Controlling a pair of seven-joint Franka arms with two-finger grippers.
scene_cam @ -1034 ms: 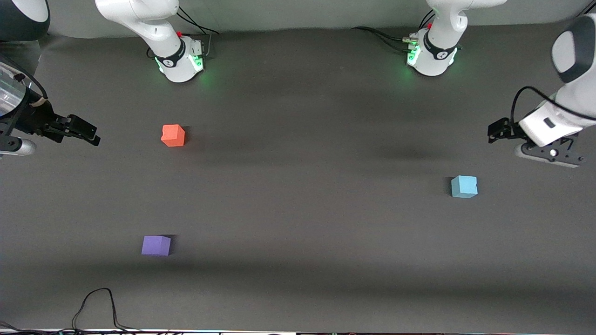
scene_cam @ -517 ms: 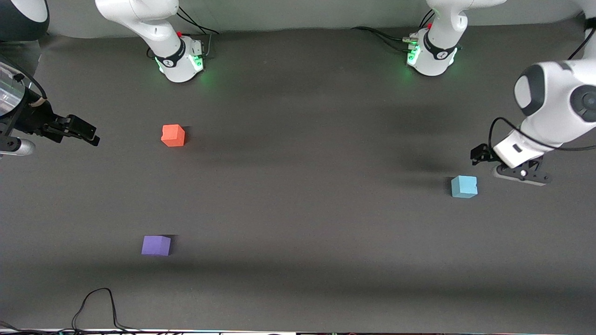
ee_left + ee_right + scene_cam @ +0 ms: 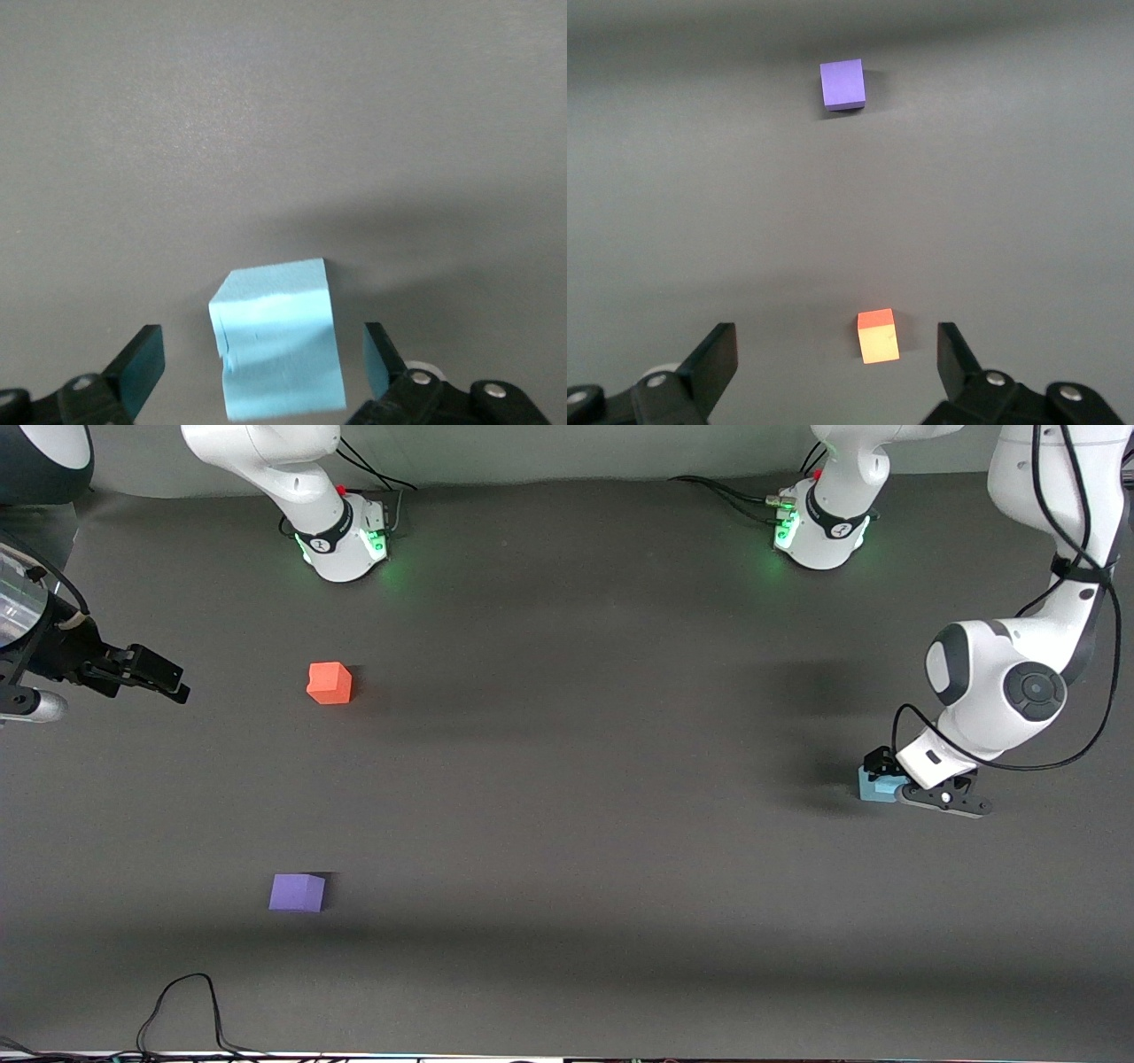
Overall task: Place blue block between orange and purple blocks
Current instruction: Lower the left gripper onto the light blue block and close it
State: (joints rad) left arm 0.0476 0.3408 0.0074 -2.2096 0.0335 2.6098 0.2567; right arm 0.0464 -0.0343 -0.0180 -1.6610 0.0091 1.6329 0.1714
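The light blue block (image 3: 872,788) sits on the dark mat toward the left arm's end of the table. My left gripper (image 3: 886,778) is down over it and hides part of it. In the left wrist view the blue block (image 3: 279,341) lies between the open fingers of my left gripper (image 3: 264,363), with a gap on each side. The orange block (image 3: 330,683) and the purple block (image 3: 297,892) sit toward the right arm's end, the purple one nearer the front camera. My right gripper (image 3: 164,677) waits open and empty; its wrist view (image 3: 837,354) shows the orange block (image 3: 878,336) and the purple block (image 3: 842,84).
The two arm bases (image 3: 341,540) (image 3: 819,531) stand at the table's edge farthest from the front camera. A black cable (image 3: 186,1001) loops on the mat at the edge nearest the camera, toward the right arm's end.
My left arm has swung in and come down, so its open gripper now straddles the blue block. The right arm and the three blocks have not moved.
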